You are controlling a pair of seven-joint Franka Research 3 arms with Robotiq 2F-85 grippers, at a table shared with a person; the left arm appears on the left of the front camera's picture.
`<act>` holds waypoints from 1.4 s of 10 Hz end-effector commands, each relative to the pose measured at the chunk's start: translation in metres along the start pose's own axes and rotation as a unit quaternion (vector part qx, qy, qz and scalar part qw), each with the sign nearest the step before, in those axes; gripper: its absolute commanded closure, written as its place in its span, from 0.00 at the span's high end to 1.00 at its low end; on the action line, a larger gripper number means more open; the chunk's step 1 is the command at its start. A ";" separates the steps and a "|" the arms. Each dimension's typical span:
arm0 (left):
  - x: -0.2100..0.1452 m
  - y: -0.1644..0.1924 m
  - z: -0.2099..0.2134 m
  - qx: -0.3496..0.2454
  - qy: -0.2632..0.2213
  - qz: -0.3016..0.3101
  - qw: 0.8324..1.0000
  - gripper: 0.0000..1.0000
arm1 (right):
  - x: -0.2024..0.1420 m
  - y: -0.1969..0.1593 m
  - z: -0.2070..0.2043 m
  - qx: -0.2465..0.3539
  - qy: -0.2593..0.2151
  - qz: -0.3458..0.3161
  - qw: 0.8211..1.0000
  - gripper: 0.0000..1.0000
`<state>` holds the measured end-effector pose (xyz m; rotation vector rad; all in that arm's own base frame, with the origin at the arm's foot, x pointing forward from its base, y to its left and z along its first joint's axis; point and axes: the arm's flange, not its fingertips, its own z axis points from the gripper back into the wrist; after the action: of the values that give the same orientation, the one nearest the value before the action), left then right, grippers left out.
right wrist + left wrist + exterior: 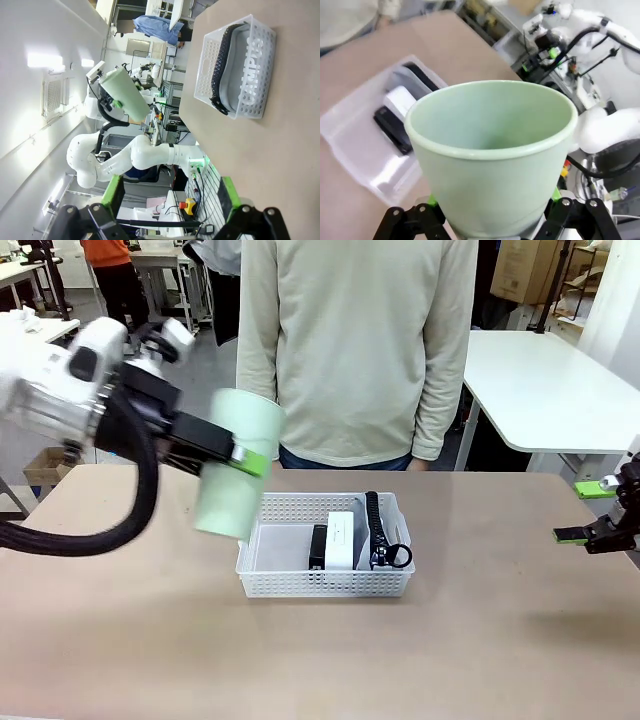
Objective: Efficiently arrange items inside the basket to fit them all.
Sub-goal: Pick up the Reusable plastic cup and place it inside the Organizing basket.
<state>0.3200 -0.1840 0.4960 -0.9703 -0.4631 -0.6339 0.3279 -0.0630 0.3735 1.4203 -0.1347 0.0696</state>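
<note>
Over on the left, the left gripper (243, 462) is closed around the pale green cup (236, 462), holding it in the air above the table (120, 640) just off the basket's left end. The cup hangs tilted, its wide mouth up toward the person (360, 350) standing at the far side. From the left wrist view the cup (492, 155) looks hollow with nothing inside, and a green pad presses against its wall on each side near the base.

In the middle of the table sits the shallow white basket (325, 582) with perforated sides. Its left part is bare floor. Next comes the small black slab (317, 546), lying just beside the white rectangular box (342, 538), which stands against it. Against the basket's right wall stands the grey pouch (393, 530) on its edge, black zipper (373, 525) uppermost, the zipper pull ring drooping toward the near wall. Through the perforated side in the right wrist view, the word "CAMPUS" reads on the pouch (247, 65).

Far right, the right gripper (585, 512) hovers at the table's edge, well apart from the basket, its green-padded fingers (595, 489) spread wide and holding nothing. The right wrist view shows the same: fingers (113, 190) standing wide apart with only air between them.
</note>
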 end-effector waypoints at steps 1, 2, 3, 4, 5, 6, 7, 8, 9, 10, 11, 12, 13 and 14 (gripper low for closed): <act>0.013 -0.006 -0.031 -0.001 0.045 0.052 0.998 0.85 | 0.001 0.004 0.000 -0.004 -0.004 -0.009 1.000 1.00; 0.024 -0.001 -0.026 -0.061 0.054 0.062 0.995 0.85 | 0.001 0.004 0.000 -0.004 -0.004 -0.009 1.000 1.00; -0.001 -0.009 -0.025 -0.004 0.026 0.030 0.999 0.85 | 0.001 0.004 0.000 -0.004 -0.004 -0.009 1.000 1.00; -0.001 -0.009 -0.025 -0.004 0.026 0.030 0.999 0.85 | 0.001 0.004 0.000 -0.004 -0.004 -0.009 1.000 1.00; -0.001 -0.009 -0.025 -0.004 0.026 0.030 0.999 0.85 | 0.001 0.004 0.000 -0.004 -0.004 -0.009 1.000 1.00; 0.005 -0.007 -0.038 -0.020 0.039 0.049 0.998 0.85 | 0.001 0.004 0.000 -0.004 -0.004 -0.009 1.000 1.00; 0.006 -0.004 -0.048 0.011 0.083 0.079 0.993 0.85 | 0.001 0.004 0.000 -0.004 -0.004 -0.009 1.000 1.00; 0.013 0.003 -0.061 0.057 0.097 0.107 0.988 0.85 | 0.001 0.004 0.000 -0.004 -0.004 -0.009 1.000 1.00; 0.020 0.013 -0.074 0.072 0.117 0.128 0.982 0.85 | 0.001 0.004 0.000 -0.004 -0.004 -0.009 1.000 1.00; 0.026 0.025 -0.085 0.105 0.120 0.153 0.975 0.85 | 0.001 0.004 0.000 -0.004 -0.004 -0.009 1.000 1.00; 0.031 0.036 -0.096 0.156 0.112 0.176 0.965 0.85 | 0.001 0.004 0.000 -0.004 -0.004 -0.009 1.000 1.00; 0.038 0.044 -0.104 0.187 0.105 0.191 0.958 0.85 | 0.001 0.004 0.000 -0.004 -0.004 -0.009 1.000 1.00; 0.047 0.053 -0.112 0.215 0.086 0.209 0.950 0.85 | 0.001 0.004 0.000 -0.004 -0.004 -0.009 1.000 1.00; 0.056 0.061 -0.120 0.242 0.073 0.232 0.939 0.85 | 0.001 0.004 0.000 -0.004 -0.004 -0.009 1.000 1.00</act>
<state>0.4012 -0.2632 0.4273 -0.5661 -0.2350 -0.2173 0.3279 -0.0628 0.3734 1.4201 -0.1342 0.0697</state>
